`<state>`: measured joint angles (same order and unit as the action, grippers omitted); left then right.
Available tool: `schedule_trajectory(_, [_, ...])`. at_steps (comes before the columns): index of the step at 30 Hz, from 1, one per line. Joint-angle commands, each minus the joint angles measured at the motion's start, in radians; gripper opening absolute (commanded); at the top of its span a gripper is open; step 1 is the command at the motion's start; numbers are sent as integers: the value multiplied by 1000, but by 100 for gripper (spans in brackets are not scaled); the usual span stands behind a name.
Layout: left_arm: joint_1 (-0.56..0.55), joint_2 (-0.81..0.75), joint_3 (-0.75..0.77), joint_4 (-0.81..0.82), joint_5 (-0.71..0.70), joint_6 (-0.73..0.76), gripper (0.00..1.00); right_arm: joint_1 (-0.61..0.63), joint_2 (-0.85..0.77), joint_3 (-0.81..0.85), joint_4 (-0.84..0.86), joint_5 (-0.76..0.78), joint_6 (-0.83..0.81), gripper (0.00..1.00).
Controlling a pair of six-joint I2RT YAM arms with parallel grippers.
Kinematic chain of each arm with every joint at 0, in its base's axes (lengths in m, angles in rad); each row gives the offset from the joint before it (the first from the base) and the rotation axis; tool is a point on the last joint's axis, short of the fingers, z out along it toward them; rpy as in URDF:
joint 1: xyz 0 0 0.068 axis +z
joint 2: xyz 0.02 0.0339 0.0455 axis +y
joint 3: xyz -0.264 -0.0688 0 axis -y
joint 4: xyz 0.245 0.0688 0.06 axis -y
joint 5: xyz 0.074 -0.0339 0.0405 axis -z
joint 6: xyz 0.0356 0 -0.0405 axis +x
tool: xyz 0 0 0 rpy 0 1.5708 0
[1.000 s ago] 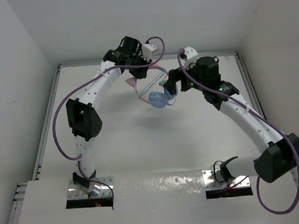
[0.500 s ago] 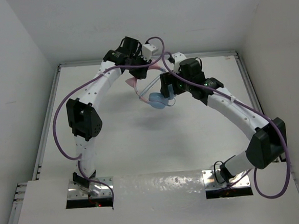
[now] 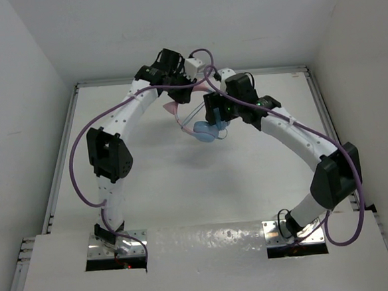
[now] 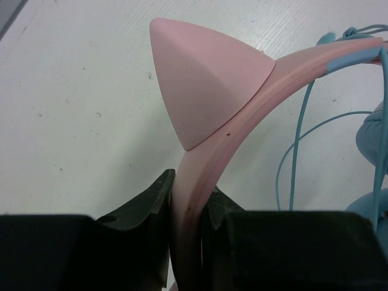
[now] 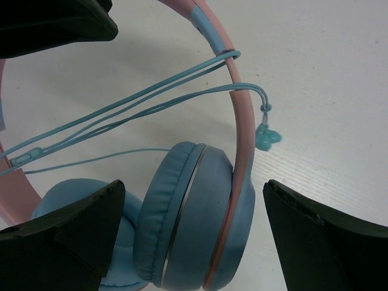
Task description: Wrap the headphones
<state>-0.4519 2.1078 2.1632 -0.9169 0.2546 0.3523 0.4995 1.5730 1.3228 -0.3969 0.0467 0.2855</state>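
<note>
The headphones (image 3: 202, 126) hang above the table at the back centre. My left gripper (image 3: 182, 95) is shut on the pink headband (image 4: 193, 200), just below one cat ear (image 4: 206, 85). The thin teal cable (image 5: 121, 112) runs in several strands across the headband arc, and its plug (image 5: 267, 138) dangles by the band. My right gripper (image 5: 194, 242) is open, with a light blue ear cup (image 5: 194, 218) between its fingers (image 5: 73, 233). There is a gap on each side of the cup. The second ear cup (image 5: 73, 200) sits partly behind the left finger.
White walls close in the table on the left, back and right. A raised rail (image 3: 62, 168) runs along the table's left edge. Thick purple robot cables (image 3: 75, 160) loop beside both arms. My left gripper's body (image 5: 54, 21) shows at the top left of the right wrist view.
My right arm has swung left toward the headphones, so its open jaws now straddle an ear cup. My left gripper has held the headband still.
</note>
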Motion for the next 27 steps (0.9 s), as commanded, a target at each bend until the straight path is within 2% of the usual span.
schedule_trajectory(1, [-4, -19, 9, 59, 49, -42, 0, 7, 12, 47, -10, 10, 20, 93])
schedule_trajectory(6, [-4, -23, 6, 56, 48, -39, 0, 10, 33, 58, -10, -2, 23, 90])
schedule_trajectory(10, [-4, -22, 4, 55, 46, -39, 0, 13, 55, 75, -23, -1, 20, 82])
schedule_trajectory(12, [-4, -20, 6, 58, 46, -41, 0, 13, 59, 73, -28, 2, 23, 64])
schedule_trajectory(13, [-4, -20, 6, 58, 45, -41, 0, 11, 59, 70, -25, 7, 24, 48])
schedule_trajectory(16, [-2, -19, 3, 58, 46, -41, 0, 14, 52, 59, -17, 30, 33, 21])
schedule_trajectory(17, [-4, -17, 1, 56, 48, -41, 0, 13, 50, 58, -14, 36, 35, 9])
schedule_trajectory(19, [-4, -17, -2, 55, 52, -41, 0, 13, 45, 58, -13, 54, 43, 0])
schedule_trajectory(20, [-4, -17, -6, 55, 57, -42, 0, 13, 42, 55, -11, 59, 46, 0])
schedule_trajectory(23, [-4, -17, -13, 52, 75, -42, 20, 13, 32, 36, 1, 96, 58, 0])
schedule_trajectory(24, [-4, -17, -14, 52, 78, -44, 36, 13, 25, 27, 12, 111, 69, 0])
schedule_trajectory(25, [-2, -19, -16, 50, 84, -45, 42, 13, 18, 6, 18, 146, 75, 0])
schedule_trajectory(26, [-4, -19, -14, 52, 86, -49, 56, 13, -2, -8, 29, 166, 78, 0])
schedule_trajectory(27, [-4, -20, -14, 52, 86, -52, 63, 11, -11, -37, 47, 185, 80, 0])
